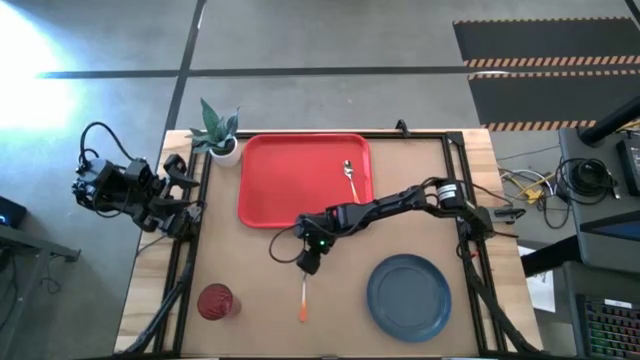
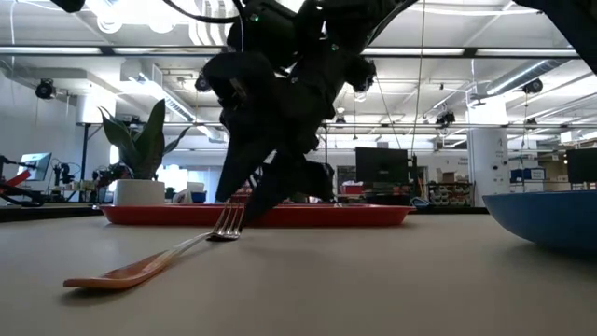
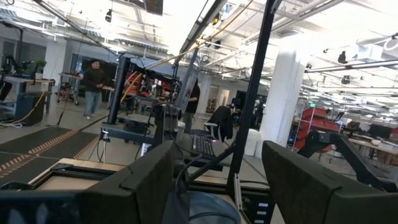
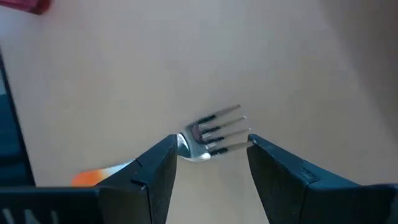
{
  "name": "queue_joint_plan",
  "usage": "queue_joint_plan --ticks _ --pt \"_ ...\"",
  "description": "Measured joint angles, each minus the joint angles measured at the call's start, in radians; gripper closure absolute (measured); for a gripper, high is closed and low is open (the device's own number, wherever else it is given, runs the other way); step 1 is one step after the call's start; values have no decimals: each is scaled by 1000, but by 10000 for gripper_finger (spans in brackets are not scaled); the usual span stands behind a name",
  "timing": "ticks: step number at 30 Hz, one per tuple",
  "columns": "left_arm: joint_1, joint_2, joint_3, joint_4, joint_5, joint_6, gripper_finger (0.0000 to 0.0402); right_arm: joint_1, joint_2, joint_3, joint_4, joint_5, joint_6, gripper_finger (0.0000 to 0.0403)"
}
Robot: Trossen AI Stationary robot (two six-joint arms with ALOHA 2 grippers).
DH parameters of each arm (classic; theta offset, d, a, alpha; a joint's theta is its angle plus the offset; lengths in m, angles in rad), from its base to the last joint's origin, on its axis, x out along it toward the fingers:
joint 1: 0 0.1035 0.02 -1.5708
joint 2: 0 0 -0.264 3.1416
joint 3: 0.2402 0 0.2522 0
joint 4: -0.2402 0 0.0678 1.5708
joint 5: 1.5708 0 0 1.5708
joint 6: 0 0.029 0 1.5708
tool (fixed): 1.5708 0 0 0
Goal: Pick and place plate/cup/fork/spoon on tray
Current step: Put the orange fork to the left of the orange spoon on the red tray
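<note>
The fork (image 1: 303, 298) lies on the table in front of the red tray (image 1: 280, 195), with its tines toward the tray and its orange handle toward the near edge. My right gripper (image 4: 211, 149) is low over the fork's tine end (image 4: 214, 134), open, with one finger on each side of it. It also shows in the high view (image 1: 308, 262). The spoon (image 1: 349, 178) lies in the tray at its right side. The red cup (image 1: 216, 301) stands at the near left. The blue plate (image 1: 408, 296) rests at the near right. My left gripper (image 3: 211, 180) is open and waits at the table's left edge (image 1: 185, 190).
A white pot with a green plant (image 1: 220, 138) stands at the tray's far left corner. Bare tabletop lies between the cup, the fork and the plate. In the low view the plate's rim (image 2: 550, 219) rises at the right, and the tray (image 2: 280, 217) lies behind the fork (image 2: 149, 266).
</note>
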Motion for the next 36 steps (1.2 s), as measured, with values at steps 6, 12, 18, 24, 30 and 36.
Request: queue_joint_plan --ticks 6,12,18,24,30,36 --pt "0 0 0 0 0 0 176 -1 1 0 33 1 -7 220" --pt "0 0 0 0 4 0 176 -1 23 0 36 0 -8 220" --pt "0 0 1 0 5 0 176 -1 42 2 61 -2 -8 220" --pt "0 0 7 1 6 0 176 -2 48 2 87 5 -15 226" --pt "0 0 7 0 6 0 176 -3 62 2 85 12 -15 296" --pt "0 0 7 0 6 0 176 -2 64 5 99 8 -26 386"
